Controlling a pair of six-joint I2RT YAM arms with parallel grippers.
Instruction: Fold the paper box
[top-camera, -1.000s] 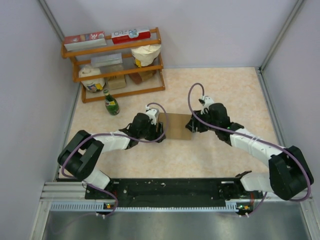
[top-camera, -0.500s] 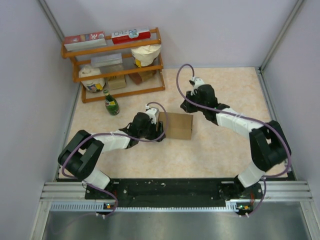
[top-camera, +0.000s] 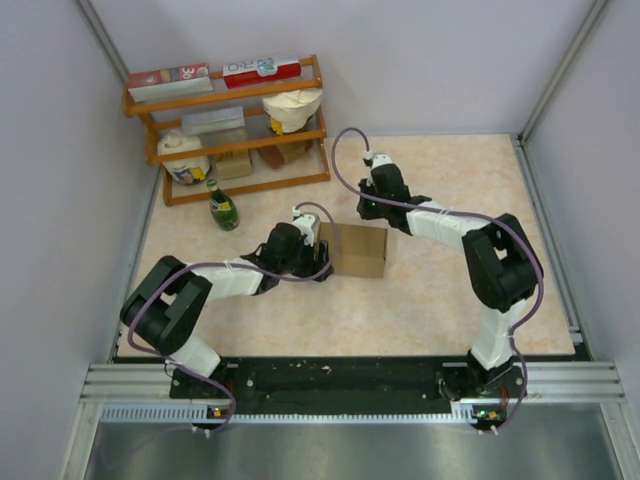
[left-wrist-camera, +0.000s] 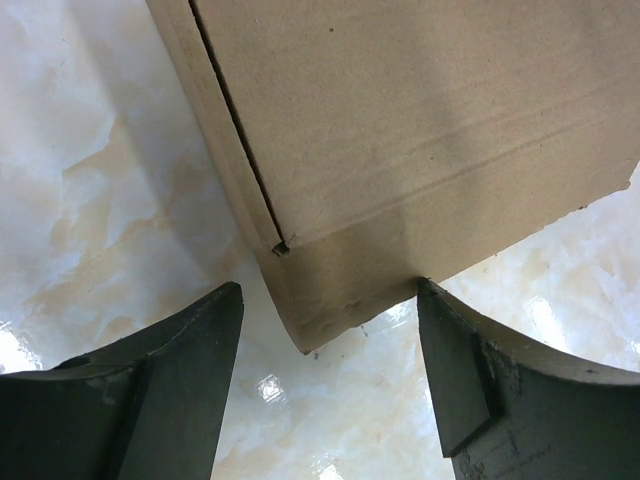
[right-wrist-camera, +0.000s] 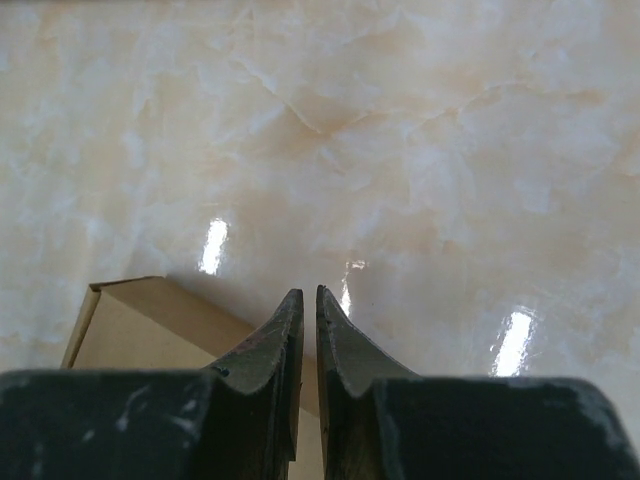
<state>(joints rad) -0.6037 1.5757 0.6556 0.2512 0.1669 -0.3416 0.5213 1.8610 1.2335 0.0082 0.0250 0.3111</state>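
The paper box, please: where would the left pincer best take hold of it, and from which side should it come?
Probably its left end, approached from the left. The paper box turns a narrow cardboard corner toward the left pincer, which is open with that corner between its fingers. The right pincer, shut, is off the far side.

From above and behind the arm bases, we look down over the beige marbled tabletop (top-camera: 450, 300). Our left wrist view sits tight against a plain brown cardboard box (left-wrist-camera: 420, 120). Our right wrist view looks down at the tabletop from close by. All three share that box.
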